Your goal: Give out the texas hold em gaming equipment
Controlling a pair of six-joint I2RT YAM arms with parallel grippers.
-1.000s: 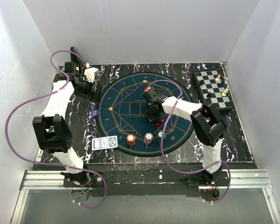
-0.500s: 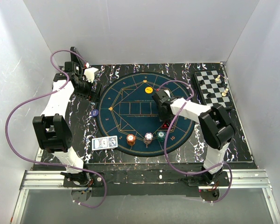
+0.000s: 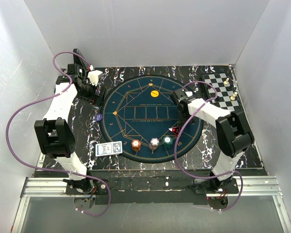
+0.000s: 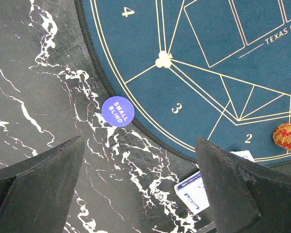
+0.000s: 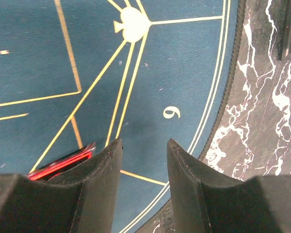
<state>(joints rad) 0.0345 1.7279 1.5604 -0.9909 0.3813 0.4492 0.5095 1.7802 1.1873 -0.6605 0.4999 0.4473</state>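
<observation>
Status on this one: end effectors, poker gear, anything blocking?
Left end effector open, empty, near Small Blind disc. Right end effector open, empty, beside red triangle marker on mat. Three chip stacks at mat's near edge. Nothing blocking.

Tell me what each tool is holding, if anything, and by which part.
Nothing. Both the left tool and right tool stand open with empty gaps; the red marker lies on the mat.
</observation>
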